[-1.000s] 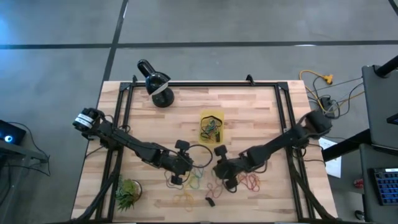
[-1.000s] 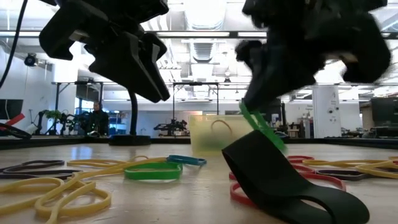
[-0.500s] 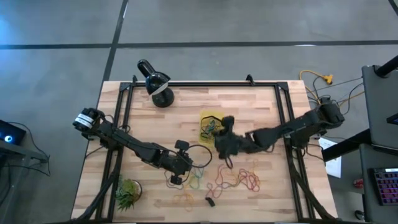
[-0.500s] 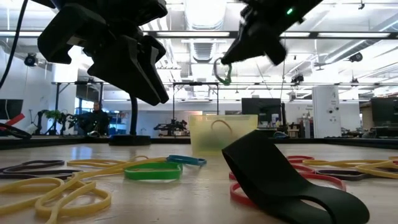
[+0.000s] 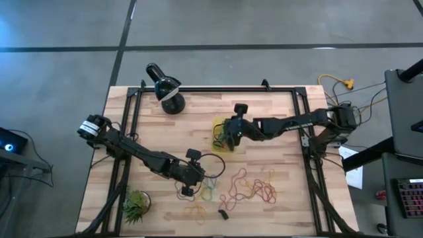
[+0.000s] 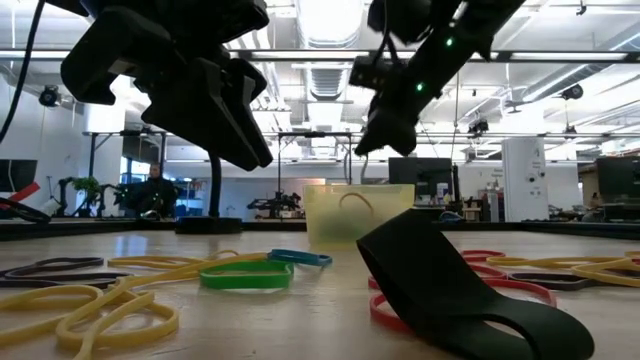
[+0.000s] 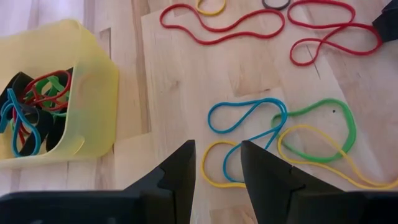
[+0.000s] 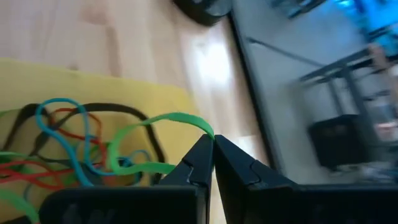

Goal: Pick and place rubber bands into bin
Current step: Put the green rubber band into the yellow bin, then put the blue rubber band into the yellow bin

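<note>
Wooden table [image 5: 264,112] seen from above, with two dark arms reaching over it. The right gripper [image 5: 227,140] hangs over the small yellow bin [image 5: 217,123] near the table's middle. Only the right wrist view shows its grip: the fingertips are pinched together on a green rubber band [image 8: 143,134], which loops down toward the tangle of red, blue and black bands inside the bin. The left gripper [image 5: 187,192] hovers low over the loose rubber bands [image 5: 251,190] scattered across the near part of the table. Its wrist view shows the fingers [image 7: 180,171] parted with nothing between them, above blue, yellow and green loops lying on the wood just beside the bin. The low view adds a wide black band [image 6: 455,290] lying close to the camera. A black lamp [image 5: 165,89] stands at the far left corner and a small green plant [image 5: 134,206] at the near left. One second earlier the right gripper was down among the bands on the table; it has since carried the green band over to the bin. The left arm has not moved.
</note>
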